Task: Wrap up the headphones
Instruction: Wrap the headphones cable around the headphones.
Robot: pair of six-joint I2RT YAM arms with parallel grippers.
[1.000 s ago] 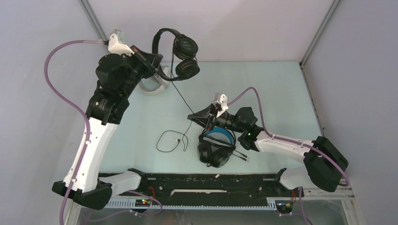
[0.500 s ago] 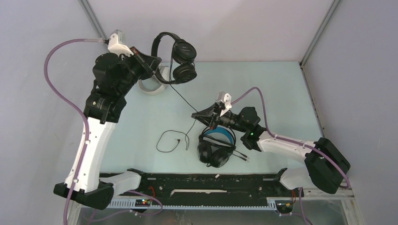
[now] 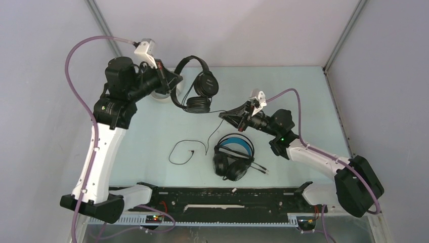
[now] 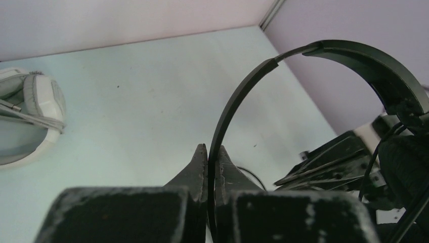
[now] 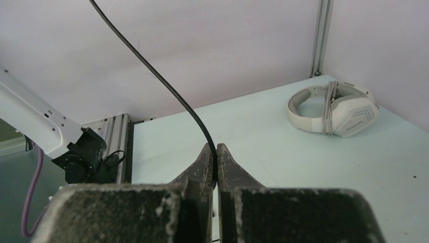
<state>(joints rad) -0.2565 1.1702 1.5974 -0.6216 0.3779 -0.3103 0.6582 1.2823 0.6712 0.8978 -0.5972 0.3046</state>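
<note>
We see the left gripper (image 3: pixel 177 81) at the far left, above the table (image 3: pixel 303 91), its fingers pressed together on the band of the thin headset (image 3: pixel 206 84). In the left wrist view the band (image 4: pixel 238 91) runs up from between the fingertips of that gripper (image 4: pixel 209 153) and arches over to the right. The two cups sit just right of the gripper, one nearer than the other; the lower cup hangs clear of the table.

The cord (image 3: pixel 215 112) leaves the lower cup and runs right to the right gripper (image 3: pixel 223 115), which pinches it. The right wrist view shows the cord (image 5: pixel 167 86) rising from between the closed fingertips of this gripper (image 5: pixel 213 152). Past the pinch, the cord drops to the table and ends in a loose loop near the middle.

The white headset (image 5: pixel 334 109) lies at the far left, cord wound around it. The blue-lined headset (image 3: pixel 233 157) lies near the middle, just right of the loop.
</note>
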